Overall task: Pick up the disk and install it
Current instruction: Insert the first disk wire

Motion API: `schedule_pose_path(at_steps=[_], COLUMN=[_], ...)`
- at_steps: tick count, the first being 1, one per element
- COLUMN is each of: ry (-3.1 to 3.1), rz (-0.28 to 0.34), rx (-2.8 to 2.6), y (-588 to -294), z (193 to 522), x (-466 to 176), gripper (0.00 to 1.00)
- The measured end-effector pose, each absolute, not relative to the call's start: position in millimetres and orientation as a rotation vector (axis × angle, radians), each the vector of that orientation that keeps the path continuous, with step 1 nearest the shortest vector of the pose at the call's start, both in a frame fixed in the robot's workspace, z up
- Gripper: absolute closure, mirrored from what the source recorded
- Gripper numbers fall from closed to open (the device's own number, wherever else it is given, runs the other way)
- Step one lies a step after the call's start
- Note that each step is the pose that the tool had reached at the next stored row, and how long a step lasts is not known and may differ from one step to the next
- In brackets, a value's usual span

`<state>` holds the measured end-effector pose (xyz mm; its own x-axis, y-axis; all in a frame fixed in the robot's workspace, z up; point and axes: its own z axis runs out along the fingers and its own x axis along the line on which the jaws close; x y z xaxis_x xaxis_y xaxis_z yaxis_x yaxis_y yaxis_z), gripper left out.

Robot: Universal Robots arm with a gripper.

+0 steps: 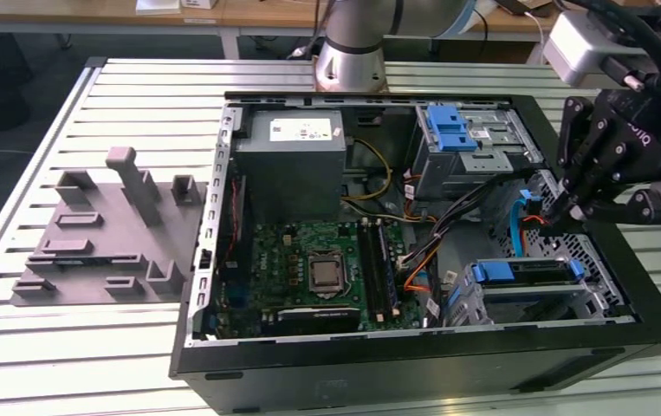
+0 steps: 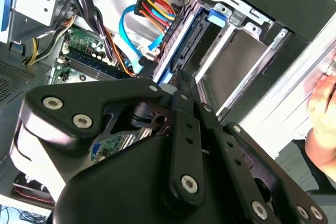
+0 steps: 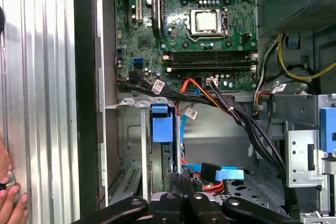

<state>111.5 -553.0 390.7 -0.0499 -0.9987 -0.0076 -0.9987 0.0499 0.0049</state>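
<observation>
The work stood at the install step. The disk (image 1: pixel 533 271) sat on edge inside the lower drive cage (image 1: pixel 602 295), and its blue carrier tab faced the cage's open side towards the motherboard (image 1: pixel 307 269). In both wrist views the disk (image 2: pixel 191 43) (image 3: pixel 161 124) lay lengthwise in the cage, apparently most of the way in.

The gripper (image 1: pixel 559 211) hung just above the end of the cage farthest from the blue tab. In the first wrist view its two fingers (image 3: pixel 173 184) were drawn together with no gap showing and nothing visible between them, so it seemed to carry nothing. Whether the tips rested on the disk's upper edge or stood just clear of it could not be told.

As a judgement, any further seating would call for a push straight along the cage's rails. That push would have to stay clear of the blue data cable (image 3: pixel 231 173) and the bundle of coloured power wires (image 2: pixel 152 1) lying just beside the cage.

The gripper's own body hid the cage's near end in both wrist views, so the carrier's latching there could not be checked. A person's hand (image 3: pixel 8 198) rested on the slatted table (image 1: pixel 76 347) just outside the case wall next to the cage, cut off at the picture's edge.
</observation>
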Motion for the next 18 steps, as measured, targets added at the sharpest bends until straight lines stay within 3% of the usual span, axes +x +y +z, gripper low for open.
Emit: schedule_pose_path(at_steps=[2,3,18], ry=[2.275,2.274,2.275], rz=[0.014,0.014,0.014], rx=[-2.164,-2.164,-2.164], y=[-552.0,-551.5,-538.4], z=[389.3,388.7,373.5], x=[113.8,115.1,121.6], gripper=[0.83,0.76,0.76])
